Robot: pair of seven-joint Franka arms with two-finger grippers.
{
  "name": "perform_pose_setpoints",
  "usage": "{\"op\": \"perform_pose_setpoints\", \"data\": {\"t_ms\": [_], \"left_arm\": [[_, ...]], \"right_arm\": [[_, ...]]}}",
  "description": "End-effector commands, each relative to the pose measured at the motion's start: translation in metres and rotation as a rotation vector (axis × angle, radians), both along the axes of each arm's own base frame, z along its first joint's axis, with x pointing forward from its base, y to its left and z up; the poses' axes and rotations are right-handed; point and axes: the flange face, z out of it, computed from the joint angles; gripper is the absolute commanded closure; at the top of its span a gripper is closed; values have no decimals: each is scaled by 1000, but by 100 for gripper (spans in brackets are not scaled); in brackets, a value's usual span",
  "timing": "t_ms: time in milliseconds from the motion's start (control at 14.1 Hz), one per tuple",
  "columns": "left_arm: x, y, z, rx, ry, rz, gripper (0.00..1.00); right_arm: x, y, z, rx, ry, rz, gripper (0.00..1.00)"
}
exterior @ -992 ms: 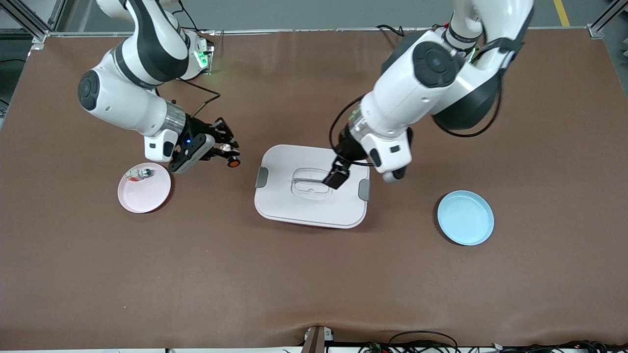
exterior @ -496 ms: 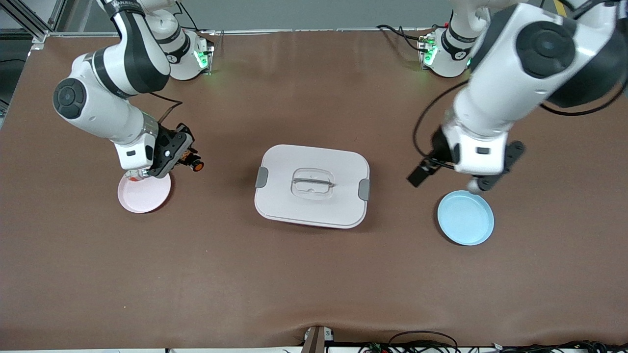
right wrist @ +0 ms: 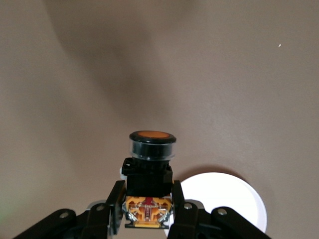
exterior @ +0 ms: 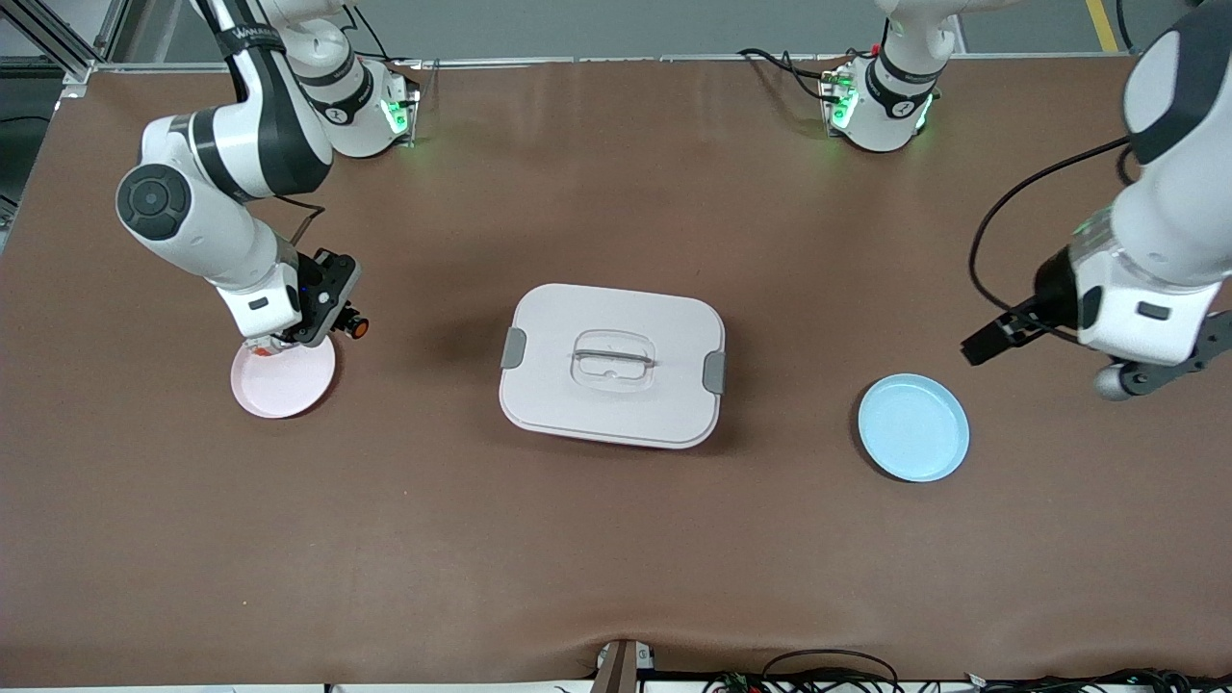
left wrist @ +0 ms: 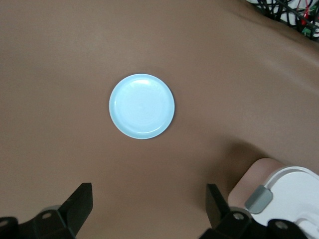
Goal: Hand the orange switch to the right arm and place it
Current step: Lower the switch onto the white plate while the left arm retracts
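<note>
Orange switch [right wrist: 151,169] pinched in the closed right gripper [right wrist: 148,206] – cap pointing outward, over the pink plate's [exterior: 282,383] 1 o'clock rim, lidded white container [exterior: 612,366] mid-table, left gripper [left wrist: 149,209] wide open and empty – above bare table near the empty blue plate [left wrist: 142,106] at its end.

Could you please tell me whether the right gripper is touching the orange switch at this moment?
Touching. The right wrist view shows the right gripper with its jaws shut against both sides of the orange switch, holding it in the air above the pink plate.
</note>
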Motion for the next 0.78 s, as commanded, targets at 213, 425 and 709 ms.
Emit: {"op": "perform_pose_setpoints", "data": {"t_ms": [213,425,709], "left_arm": [[-31,42,22,57,28,-140,0],[-44,48,24,72,28,-186,0],[-72,67,23,72,4,-298,0]], "right_arm": [[-11,-84,-28,1,-79,155,100],[-14,-110,-43,0,-84,195,100],[-11,-127,-72,-4,-90,260,100]]}}
